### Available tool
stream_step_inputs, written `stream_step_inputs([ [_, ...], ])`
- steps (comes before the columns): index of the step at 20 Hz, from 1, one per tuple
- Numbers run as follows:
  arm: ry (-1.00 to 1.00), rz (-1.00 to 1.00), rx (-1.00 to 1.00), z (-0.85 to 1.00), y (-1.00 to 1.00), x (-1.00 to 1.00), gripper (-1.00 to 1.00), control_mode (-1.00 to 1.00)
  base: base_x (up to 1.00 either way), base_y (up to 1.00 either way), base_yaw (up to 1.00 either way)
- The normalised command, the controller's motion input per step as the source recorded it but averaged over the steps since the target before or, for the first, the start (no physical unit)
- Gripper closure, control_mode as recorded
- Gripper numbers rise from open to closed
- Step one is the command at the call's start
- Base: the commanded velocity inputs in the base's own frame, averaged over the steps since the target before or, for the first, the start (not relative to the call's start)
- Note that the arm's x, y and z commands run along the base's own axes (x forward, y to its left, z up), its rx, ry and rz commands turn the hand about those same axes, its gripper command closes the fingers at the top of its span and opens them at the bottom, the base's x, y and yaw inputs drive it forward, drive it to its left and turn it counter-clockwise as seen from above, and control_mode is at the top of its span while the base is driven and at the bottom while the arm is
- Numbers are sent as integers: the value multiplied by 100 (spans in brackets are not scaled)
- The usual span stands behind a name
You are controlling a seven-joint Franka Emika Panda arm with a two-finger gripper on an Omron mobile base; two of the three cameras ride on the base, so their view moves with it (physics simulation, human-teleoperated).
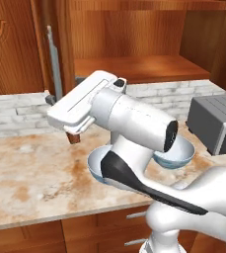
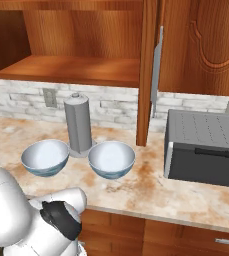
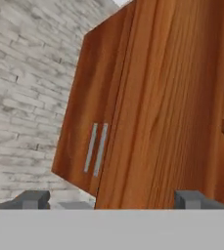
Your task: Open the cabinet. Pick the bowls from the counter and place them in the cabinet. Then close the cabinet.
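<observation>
With the cabinet [image 2: 81,67] swung open above the counter [image 2: 151,187], the gripper [image 3: 111,199] hangs by the left door's edge, fingers [image 3: 33,199] spread and empty. Two bowls [image 2: 45,157] [image 2: 111,158] wait on the counter at the paper towel holder's [image 2: 78,125] seven and five o'clock. The next move likely calls for moving further left with the door's edge.

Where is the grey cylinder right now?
In the right base view, the grey cylinder stands upright on the counter, behind and between the two bowls, before the brick backsplash.
</observation>
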Motion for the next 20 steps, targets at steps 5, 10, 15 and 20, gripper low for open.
stream_step_inputs([
  [5, 16, 3, -10, -25, 100, 29, -100, -100, 0, 0, 0],
  [10, 3, 5, -4, -22, 60, 0, -100, -100, 0, 0, 0],
  [15, 0, 8, -2, 2, -28, -65, -100, -100, 0, 0, 0],
  [20, 2, 6, -3, 13, -36, -93, -100, -100, 0, 0, 0],
])
